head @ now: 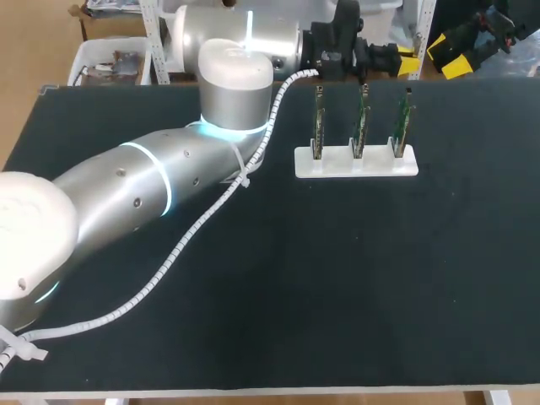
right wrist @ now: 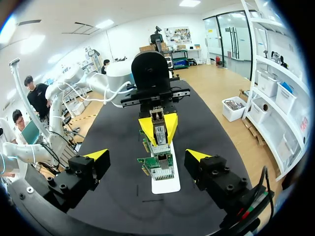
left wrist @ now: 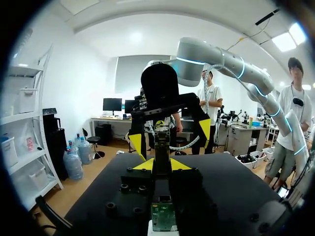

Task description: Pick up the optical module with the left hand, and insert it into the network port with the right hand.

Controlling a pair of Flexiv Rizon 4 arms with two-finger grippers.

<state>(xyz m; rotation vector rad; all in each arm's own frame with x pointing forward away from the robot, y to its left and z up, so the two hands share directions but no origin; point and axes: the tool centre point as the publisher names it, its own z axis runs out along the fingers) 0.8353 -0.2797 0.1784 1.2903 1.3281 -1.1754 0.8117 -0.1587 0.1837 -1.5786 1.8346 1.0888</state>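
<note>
Module (right wrist: 158,129) is clamped between the yellow tips of my left gripper (right wrist: 158,123), one finger on each side. It is held roughly level, pointing toward my right gripper. The left wrist view agrees: the tips are closed on a dark body, and a green board edge shows right below.

The holder is a white strip lying flat on the black table (head: 337,287). Three green boards (head: 361,122) stand upright in it in a row, evenly spaced.

In the head view my left gripper is behind the holder's right end, near the back table edge and apart from the holder. From the right wrist the module lines up over the row of boards. I can't tell whether it clears the nearest board.

My right gripper (right wrist: 147,156) is spread wide and has nothing between its fingers. It faces the left gripper head-on along the holder's long axis, with the boards and the module in line ahead of it. In the head view it sits past the holder's right end, off the back corner.

My left arm (head: 143,181) runs across the table to the left of the holder, with a white spiral cable (head: 181,245) trailing along it.
</note>
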